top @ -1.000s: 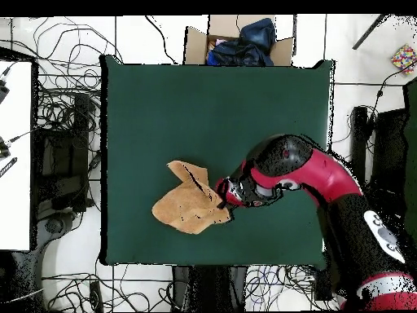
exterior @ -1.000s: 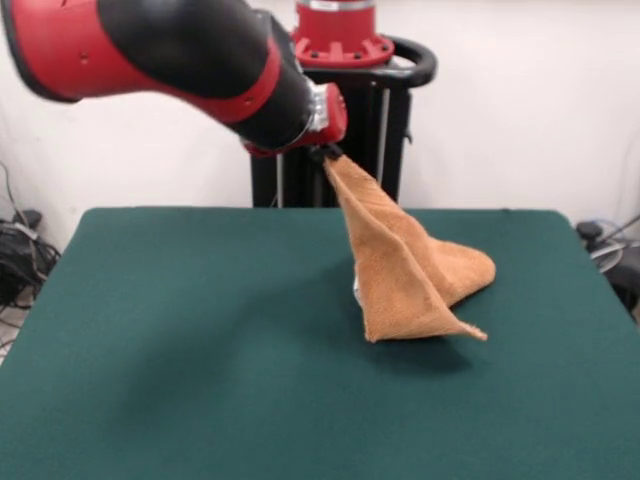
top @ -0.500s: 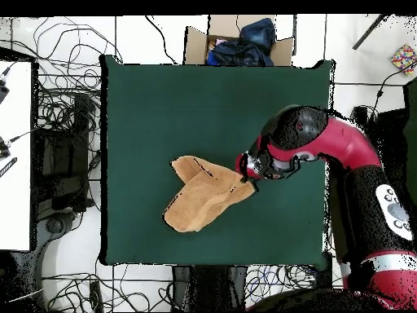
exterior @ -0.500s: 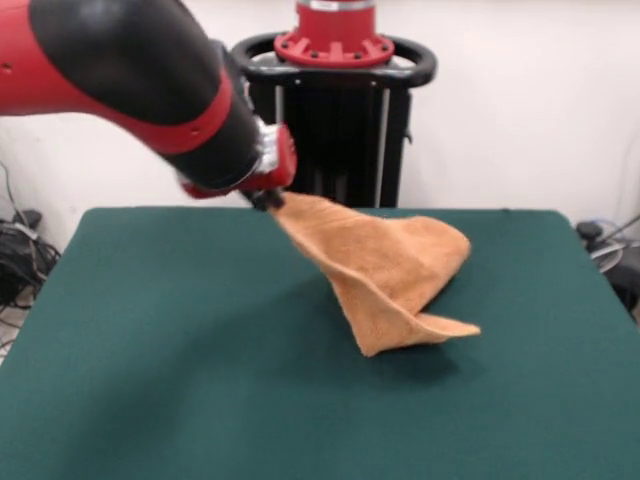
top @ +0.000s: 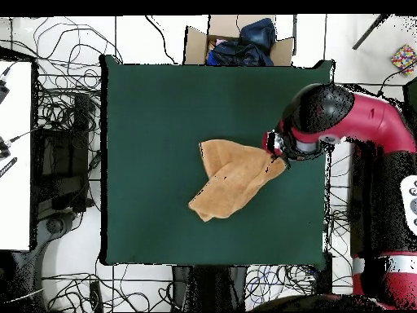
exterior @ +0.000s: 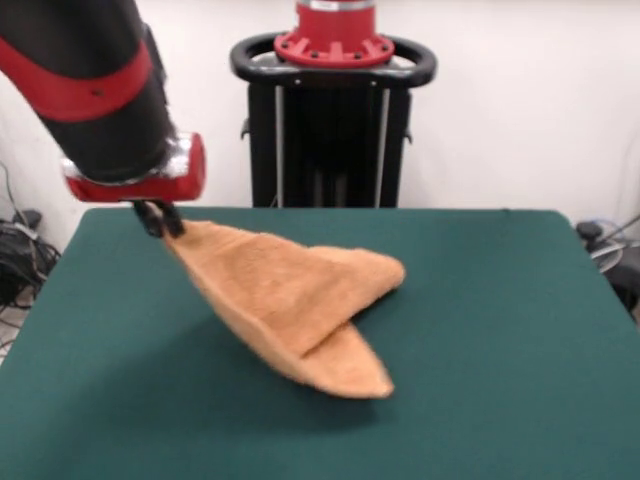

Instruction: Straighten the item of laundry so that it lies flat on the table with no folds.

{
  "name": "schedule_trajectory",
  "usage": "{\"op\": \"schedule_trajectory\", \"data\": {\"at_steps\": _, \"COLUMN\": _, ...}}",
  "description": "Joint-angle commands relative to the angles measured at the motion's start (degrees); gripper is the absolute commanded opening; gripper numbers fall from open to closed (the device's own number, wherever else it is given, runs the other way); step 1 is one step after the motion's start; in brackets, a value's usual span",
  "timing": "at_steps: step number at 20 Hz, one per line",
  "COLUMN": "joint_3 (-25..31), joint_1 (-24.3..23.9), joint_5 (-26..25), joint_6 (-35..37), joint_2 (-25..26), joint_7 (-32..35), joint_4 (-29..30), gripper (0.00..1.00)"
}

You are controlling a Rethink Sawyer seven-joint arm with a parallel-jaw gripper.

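Green felt covers the table [exterior: 520, 330], wide and bare around the work, so we have room to drag. At left the gripper [exterior: 160, 220] is pinched on one corner of the towel [exterior: 290, 300], which sags mid-table, doubled over — soft, light and limp, we judge, best held by corners.

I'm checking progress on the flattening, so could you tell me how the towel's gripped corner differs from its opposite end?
The gripped corner is held above the table by the gripper; the opposite end rests on the felt. The gripped corner is pulled to a narrow point; the opposite end spreads in two overlapping folded flaps. Both are the same orange-tan terry.
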Motion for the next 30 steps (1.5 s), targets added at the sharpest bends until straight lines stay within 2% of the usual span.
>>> {"op": "schedule_trajectory", "data": {"at_steps": 1, "joint_3": 5.3, "joint_1": 2.6, "joint_5": -4.3, "joint_6": 0.1, "joint_2": -1.7, "joint_7": -16.4, "joint_4": -8.1, "gripper": 0.0}}
{"op": "schedule_trajectory", "data": {"at_steps": 6, "joint_3": 5.4, "joint_1": 2.5, "joint_5": -4.1, "joint_6": 0.6, "joint_2": -1.2, "joint_7": -18.1, "joint_4": -9.8, "gripper": 0.0}}
{"op": "schedule_trajectory", "data": {"at_steps": 13, "joint_3": 5.0, "joint_1": 4.3, "joint_5": -4.9, "joint_6": 6.3, "joint_2": 0.8, "joint_7": -22.8, "joint_4": -18.1, "gripper": 0.0}}
{"op": "schedule_trajectory", "data": {"at_steps": 19, "joint_3": 3.9, "joint_1": 5.5, "joint_5": -5.5, "joint_6": 7.5, "joint_2": 0.1, "joint_7": -25.7, "joint_4": -21.4, "gripper": 0.0}}
{"op": "schedule_trajectory", "data": {"at_steps": 24, "joint_3": 2.6, "joint_1": 7.5, "joint_5": -8.0, "joint_6": 7.3, "joint_2": -1.7, "joint_7": -28.2, "joint_4": -24.5, "gripper": 0.0}}
{"op": "schedule_trajectory", "data": {"at_steps": 30, "joint_3": -0.4, "joint_1": 10.8, "joint_5": -10.2, "joint_6": 4.0, "joint_2": -7.1, "joint_7": -25.3, "joint_4": -22.3, "gripper": 0.0}}
